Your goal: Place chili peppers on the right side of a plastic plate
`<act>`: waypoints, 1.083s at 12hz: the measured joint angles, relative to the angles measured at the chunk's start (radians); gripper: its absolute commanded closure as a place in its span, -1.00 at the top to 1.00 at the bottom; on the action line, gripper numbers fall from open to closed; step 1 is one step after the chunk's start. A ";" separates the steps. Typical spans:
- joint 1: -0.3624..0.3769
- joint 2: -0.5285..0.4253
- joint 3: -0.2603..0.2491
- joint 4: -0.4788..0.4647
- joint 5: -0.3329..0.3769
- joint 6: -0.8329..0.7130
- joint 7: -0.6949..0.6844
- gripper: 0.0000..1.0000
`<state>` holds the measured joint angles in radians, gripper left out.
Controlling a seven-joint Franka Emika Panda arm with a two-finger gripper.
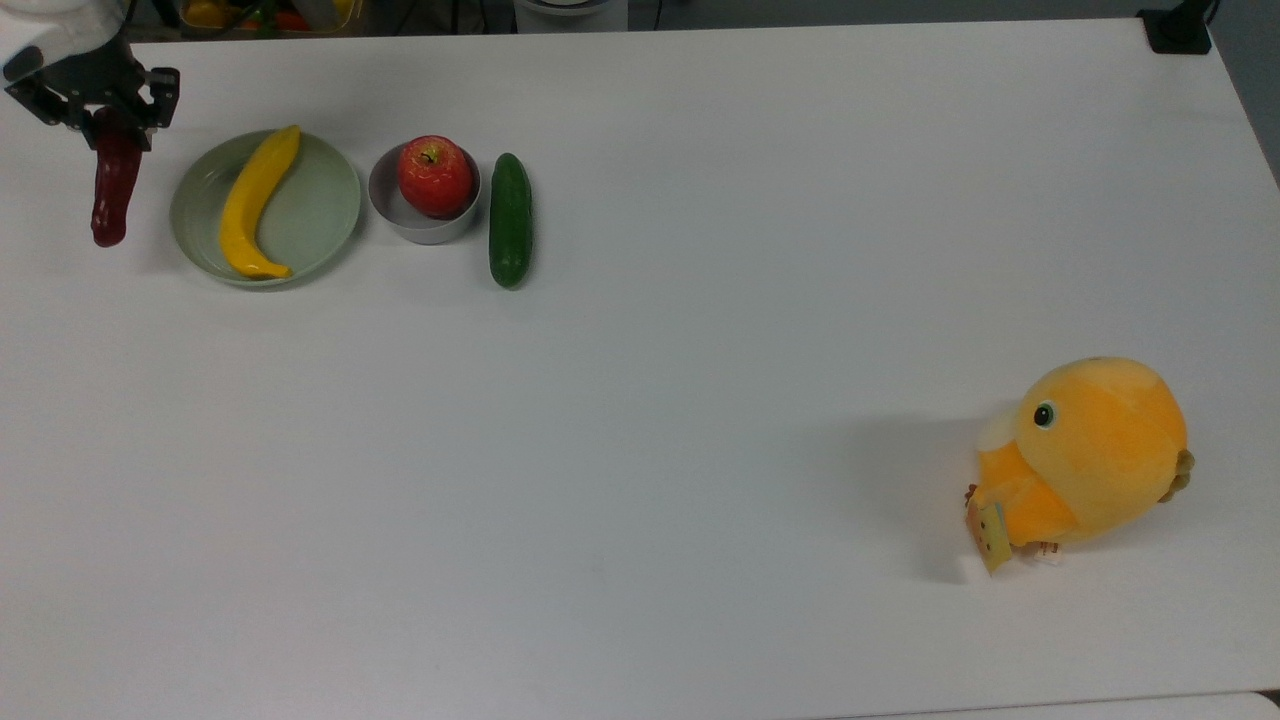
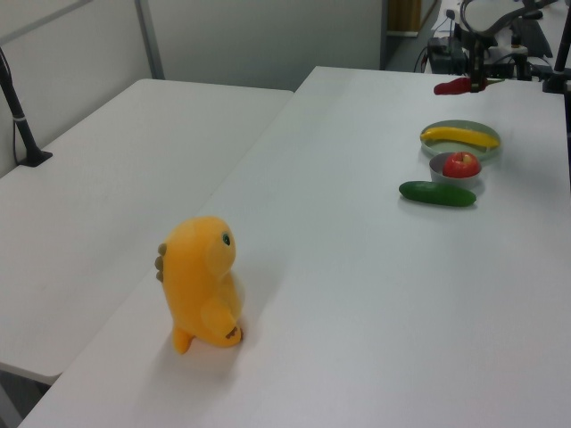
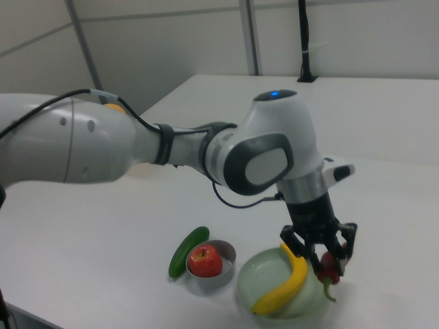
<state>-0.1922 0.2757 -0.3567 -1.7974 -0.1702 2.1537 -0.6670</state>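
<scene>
My gripper [image 1: 110,125] is shut on the upper end of the dark-red chili pepper [image 1: 112,190], which hangs above the table at the top view's left of the pale green plate [image 1: 320,215]. In the left view the chili pepper [image 2: 453,86] hangs beyond the plate [image 2: 486,152], held by my gripper [image 2: 477,82]. In the right view my gripper [image 3: 328,264] holds the chili pepper [image 3: 328,269] at the plate's [image 3: 264,281] right side, green stem pointing down. A yellow banana [image 1: 252,205] lies in the plate.
A grey bowl [image 1: 392,215] with a red apple [image 1: 435,176] stands at the top view's right of the plate, then a dark green cucumber [image 1: 510,220]. An orange plush toy [image 1: 1085,460] sits far off at the top view's lower right. The table's left edge is close to my gripper.
</scene>
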 measured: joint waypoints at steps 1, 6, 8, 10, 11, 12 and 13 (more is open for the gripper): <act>-0.005 0.023 0.000 0.000 0.000 0.021 0.000 -0.91; -0.013 0.116 0.000 0.006 0.000 0.124 -0.003 -0.03; -0.017 0.116 0.000 0.008 0.000 0.124 -0.010 1.00; -0.017 0.116 0.000 0.008 0.000 0.124 -0.011 1.00; -0.017 0.116 0.000 0.008 0.000 0.124 -0.011 1.00; -0.017 0.116 0.000 0.008 0.000 0.124 -0.011 1.00; -0.017 0.116 0.000 0.008 0.000 0.124 -0.011 1.00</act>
<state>-0.2095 0.3917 -0.3570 -1.7896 -0.1703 2.2780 -0.6783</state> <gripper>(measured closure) 0.004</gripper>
